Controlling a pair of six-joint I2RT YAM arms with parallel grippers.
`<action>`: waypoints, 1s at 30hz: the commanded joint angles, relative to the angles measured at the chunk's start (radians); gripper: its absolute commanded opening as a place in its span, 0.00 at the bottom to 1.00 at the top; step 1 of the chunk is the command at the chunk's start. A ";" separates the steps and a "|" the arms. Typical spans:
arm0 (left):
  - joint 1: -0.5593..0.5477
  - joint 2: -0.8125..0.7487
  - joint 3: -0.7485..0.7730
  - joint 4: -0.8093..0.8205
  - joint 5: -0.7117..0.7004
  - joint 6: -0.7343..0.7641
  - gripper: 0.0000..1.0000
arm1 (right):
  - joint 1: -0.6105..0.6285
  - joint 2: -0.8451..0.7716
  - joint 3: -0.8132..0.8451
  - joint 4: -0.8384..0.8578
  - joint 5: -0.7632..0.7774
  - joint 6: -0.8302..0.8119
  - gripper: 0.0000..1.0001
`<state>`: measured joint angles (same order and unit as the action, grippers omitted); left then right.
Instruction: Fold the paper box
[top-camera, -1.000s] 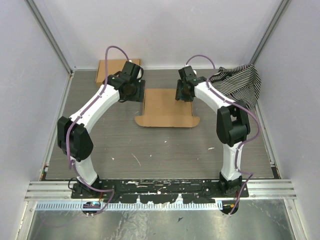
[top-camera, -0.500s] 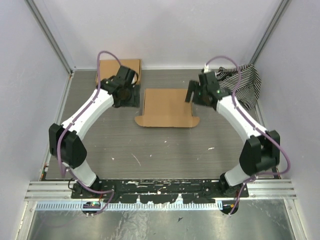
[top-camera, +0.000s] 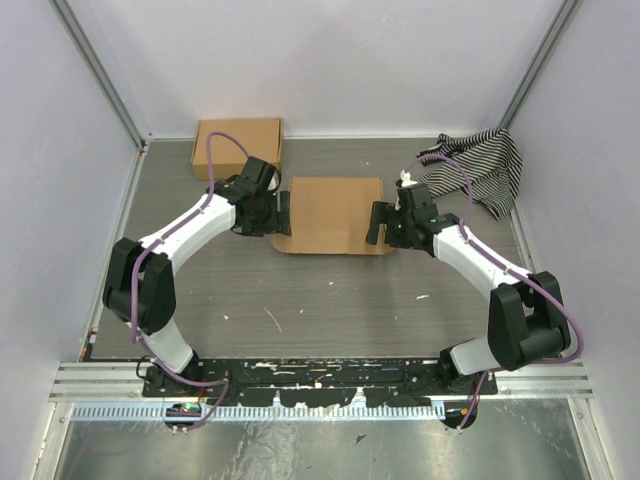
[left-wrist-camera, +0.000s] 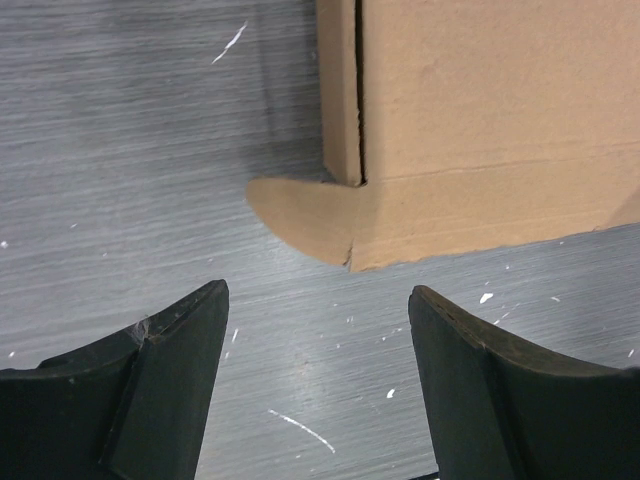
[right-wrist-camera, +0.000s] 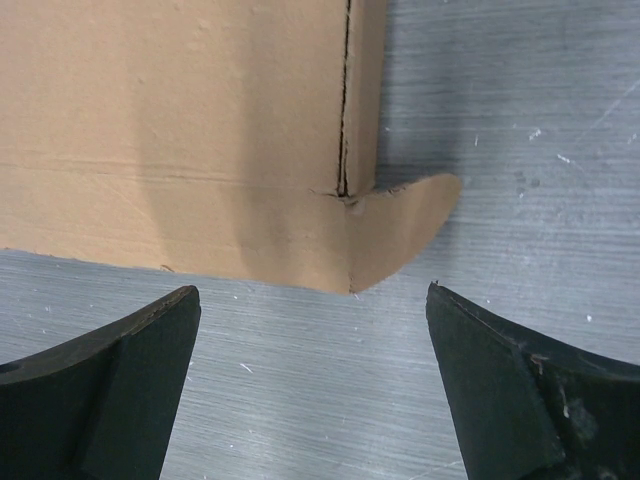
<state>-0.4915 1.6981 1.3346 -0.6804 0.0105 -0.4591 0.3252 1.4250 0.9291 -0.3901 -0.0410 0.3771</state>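
Both arms are out and folded inward from where I'm sitting. Left arm: elbow low and out to the left, forearm running forward and to the right, wrist pitched down. Right arm: roughly mirrored, elbow out to the right, forearm angled forward and to the left, wrist down too. Left gripper and right gripper face each other, well apart. Jaws on both spread wide, both empty. Black fingers sit low in each wrist view.
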 joint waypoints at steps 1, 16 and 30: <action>0.002 0.055 0.036 0.068 0.065 -0.025 0.79 | 0.001 0.021 0.047 0.091 -0.023 -0.042 1.00; 0.000 0.131 0.035 0.099 0.106 -0.052 0.77 | 0.001 0.074 0.024 0.130 -0.049 -0.091 1.00; -0.002 0.180 0.034 0.118 0.126 -0.049 0.76 | 0.002 0.081 -0.017 0.172 -0.127 -0.101 1.00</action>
<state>-0.4915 1.8599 1.3617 -0.5816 0.1074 -0.5053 0.3252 1.5230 0.9176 -0.2741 -0.1226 0.2893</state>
